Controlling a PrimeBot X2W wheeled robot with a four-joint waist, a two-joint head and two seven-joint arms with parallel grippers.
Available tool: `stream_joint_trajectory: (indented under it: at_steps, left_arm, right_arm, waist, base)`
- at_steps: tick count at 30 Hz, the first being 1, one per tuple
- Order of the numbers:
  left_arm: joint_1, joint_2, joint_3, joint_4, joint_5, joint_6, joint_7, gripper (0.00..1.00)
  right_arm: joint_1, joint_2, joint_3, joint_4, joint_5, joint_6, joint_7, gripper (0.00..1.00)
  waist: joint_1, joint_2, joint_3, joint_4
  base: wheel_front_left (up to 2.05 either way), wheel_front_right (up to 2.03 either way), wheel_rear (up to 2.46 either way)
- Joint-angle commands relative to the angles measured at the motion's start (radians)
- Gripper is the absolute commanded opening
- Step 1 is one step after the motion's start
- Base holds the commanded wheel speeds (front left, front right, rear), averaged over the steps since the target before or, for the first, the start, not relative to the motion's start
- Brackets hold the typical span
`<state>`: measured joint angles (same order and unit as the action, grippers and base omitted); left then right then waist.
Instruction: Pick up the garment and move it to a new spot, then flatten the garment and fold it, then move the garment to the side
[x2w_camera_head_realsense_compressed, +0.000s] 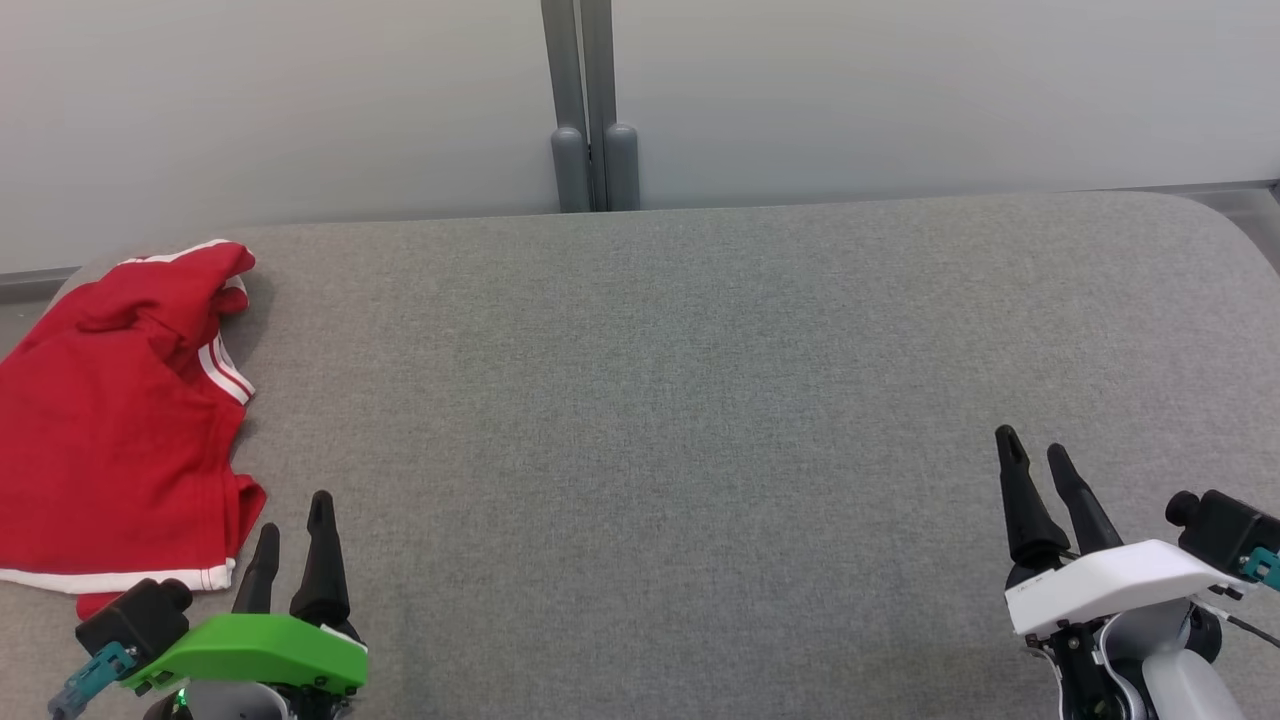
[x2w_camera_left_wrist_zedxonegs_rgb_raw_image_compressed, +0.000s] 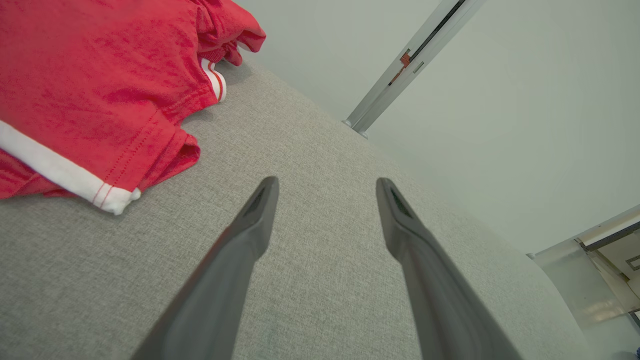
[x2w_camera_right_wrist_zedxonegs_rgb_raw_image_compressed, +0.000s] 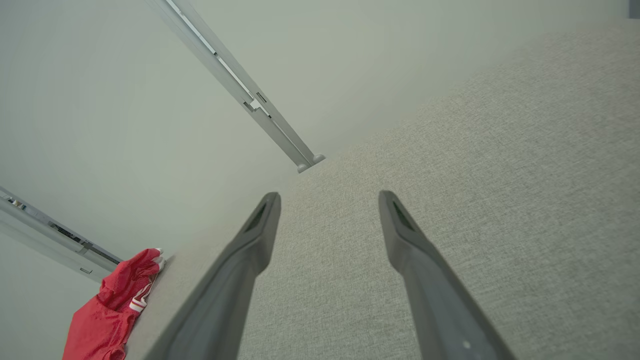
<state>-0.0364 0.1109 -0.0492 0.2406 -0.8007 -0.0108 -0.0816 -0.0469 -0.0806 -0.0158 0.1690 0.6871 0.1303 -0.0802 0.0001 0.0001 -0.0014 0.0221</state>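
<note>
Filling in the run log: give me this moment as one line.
garment: red, rumpled, left end of table | left gripper: jaws open, empty, beside garment | right gripper: jaws open, empty, far from garment

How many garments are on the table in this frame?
1: a red garment at the table's left side, partly cut off by the head view's edge, beside the open left gripper.

Seen from my remote desk: the red garment (x2w_camera_head_realsense_compressed: 110, 420), just left of the left gripper (x2w_camera_head_realsense_compressed: 294, 513), runs off the head view's left edge, and its folded layers hide its underside. The left wrist view crops it at top and left. Both wrist views blur the fingers (x2w_camera_left_wrist_zedxonegs_rgb_raw_image_compressed: 240, 250) toward their bases. Far ahead of the grippers, the grey post (x2w_camera_head_realsense_compressed: 590, 100) is cut by the top edge. To the left gripper's right, a pale fixture (x2w_camera_left_wrist_zedxonegs_rgb_raw_image_compressed: 595, 280) is too indistinct to name.
</note>
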Motion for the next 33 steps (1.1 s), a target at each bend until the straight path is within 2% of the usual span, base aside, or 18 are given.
stream_joint_trajectory:
  at_steps: [1,33]
  left_arm:
    - [-0.001,0.015,-0.002,-0.016,0.036,0.006,-0.01,1.0]
    - [0.034,0.04,-0.038,-0.023,0.392,-0.007,-0.097,1.0]
  right_arm:
    - [-0.008,-0.008,0.0,-0.013,-0.041,0.0,-0.012,1.0]
    - [0.02,-0.008,-0.014,-0.005,-0.43,0.0,-0.098,1.0]
  waist:
    - [0.0,-0.0001,0.0,0.001]
    - [0.0,-0.0001,0.001,0.005]
  base:
    - [0.0,0.0,0.0]
    - [0.0,0.0,0.0]
